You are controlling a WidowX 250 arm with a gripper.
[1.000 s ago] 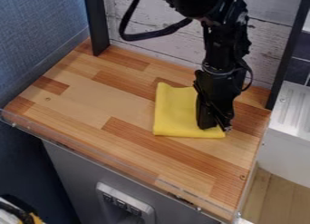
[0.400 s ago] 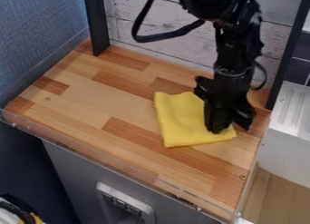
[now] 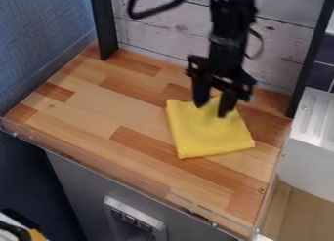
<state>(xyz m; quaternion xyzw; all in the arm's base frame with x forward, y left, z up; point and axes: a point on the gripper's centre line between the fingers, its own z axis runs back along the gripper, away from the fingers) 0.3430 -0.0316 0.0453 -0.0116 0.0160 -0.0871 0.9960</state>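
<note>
Camera view: the black gripper is hanging over the far part of a yellow cloth, pointing down, with its two fingers standing clearly apart. Yellow fabric is showing in the gap between them, but the fingers are not pinching it, and nothing is being held. Whether the fingertips are touching the cloth or hovering just above it, one cannot tell.

The cloth is lying flat, folded into a rough square, on the right half of the wooden tabletop. Its sides are running slightly askew to the tabletop's edges, and its surface is showing soft creases.

The black arm is coming in from the top edge, with a dark cable looping out on the picture's left. Behind the tabletop, a whitish plank wall is standing between two black uprights. A blue textured wall is rising on the picture's left, and a white ribbed unit is sitting beside the tabletop on the picture's right. Below the near edge, a grey front is carrying a silvery panel.
</note>
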